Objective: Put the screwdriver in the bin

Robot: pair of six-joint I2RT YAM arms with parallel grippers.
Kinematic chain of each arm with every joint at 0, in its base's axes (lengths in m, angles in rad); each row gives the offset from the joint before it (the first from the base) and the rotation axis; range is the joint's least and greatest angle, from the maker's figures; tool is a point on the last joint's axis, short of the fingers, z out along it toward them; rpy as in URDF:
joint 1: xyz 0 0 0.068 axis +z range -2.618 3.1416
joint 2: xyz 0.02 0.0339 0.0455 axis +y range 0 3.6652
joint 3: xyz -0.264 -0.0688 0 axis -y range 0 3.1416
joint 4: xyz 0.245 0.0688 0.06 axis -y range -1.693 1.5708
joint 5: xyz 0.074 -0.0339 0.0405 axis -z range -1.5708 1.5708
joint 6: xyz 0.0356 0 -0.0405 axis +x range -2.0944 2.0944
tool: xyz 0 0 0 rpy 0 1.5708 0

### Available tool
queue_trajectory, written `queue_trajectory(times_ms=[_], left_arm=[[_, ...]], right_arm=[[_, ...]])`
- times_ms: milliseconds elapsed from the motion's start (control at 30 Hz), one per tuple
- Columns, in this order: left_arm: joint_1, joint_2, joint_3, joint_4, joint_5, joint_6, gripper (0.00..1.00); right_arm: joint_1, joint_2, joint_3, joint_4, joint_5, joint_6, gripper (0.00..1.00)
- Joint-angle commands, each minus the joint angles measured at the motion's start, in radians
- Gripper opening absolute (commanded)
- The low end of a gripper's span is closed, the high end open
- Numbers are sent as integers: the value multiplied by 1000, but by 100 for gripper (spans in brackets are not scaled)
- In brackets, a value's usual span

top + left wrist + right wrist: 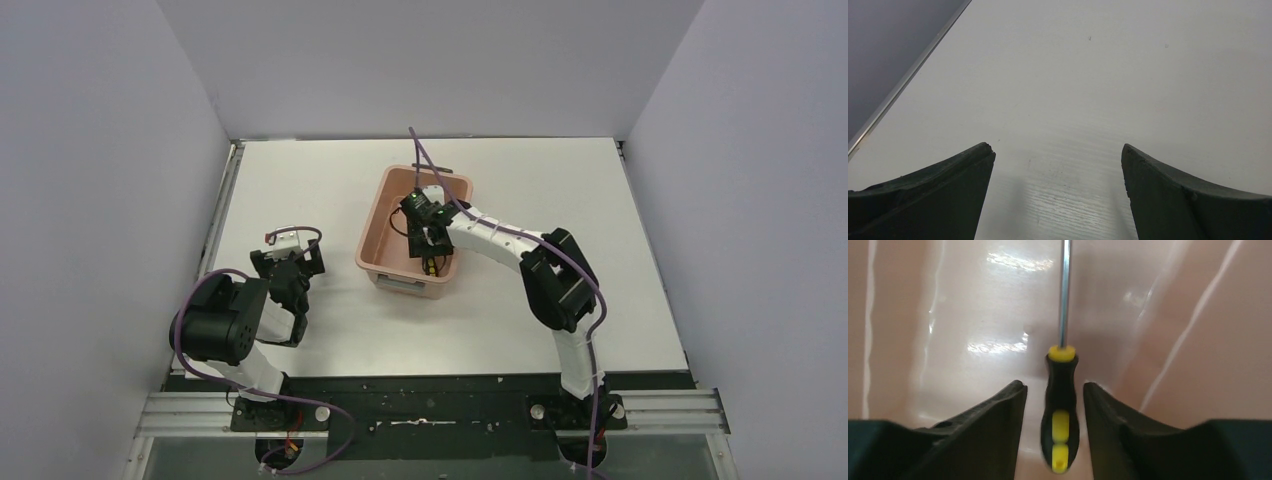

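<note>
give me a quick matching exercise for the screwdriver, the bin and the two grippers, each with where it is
1 screwdriver
2 bin
3 left gripper
4 right gripper

a over bare table, jaws wide apart
b reaching into the bin
c salmon-pink tub on the table
d between slightly parted jaws

Pairs: 1-d, 2-c, 3-a, 4-b

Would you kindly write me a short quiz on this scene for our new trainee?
1. Fill in: the left gripper is ___, over bare table.
2. Which gripper is down in the bin with the screwdriver? A. left gripper B. right gripper
3. True or false: the screwdriver lies on the table, outside the bin.
Key: 1 open; 2 B; 3 false.
</note>
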Motion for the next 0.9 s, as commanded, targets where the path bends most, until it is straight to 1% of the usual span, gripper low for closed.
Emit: queue_trajectory(times_ms=[0, 100, 267, 333, 433, 533, 600, 667, 700, 733, 833, 867], left_arm=[[6, -23, 19, 22, 14, 3, 97], [7, -24, 19, 22, 14, 3, 97], [7, -23, 19, 22, 14, 3, 97], [7, -24, 19, 23, 14, 3, 97], [7, -22, 19, 23, 13, 3, 97], [7, -22, 19, 20, 14, 3, 97], [7, -23, 19, 20, 15, 3, 97], [7, -23, 19, 21, 14, 3, 97], [7, -23, 19, 21, 15, 3, 97], [6, -22, 19, 20, 15, 3, 97], [8, -22, 19, 20, 16, 3, 97], [9, -23, 20, 20, 17, 2, 97]], right_arm=[[4, 3, 25, 39, 51, 24, 53], [13, -12, 75, 5, 79, 19, 59], [35, -76, 201, -78, 136, -18, 62], [41, -120, 239, -94, 137, -39, 66], [42, -213, 263, -99, 135, -76, 78], [32, -338, 235, -83, 160, -130, 99], [0, -437, 181, -54, 180, -171, 100], [-63, -546, 78, -5, 184, -217, 100], [-129, -605, 9, 37, 175, -240, 100], [-174, -676, -61, 73, 175, -275, 100], [-302, -816, -298, 188, 188, -346, 100], [-343, -856, -407, 230, 187, -354, 100]])
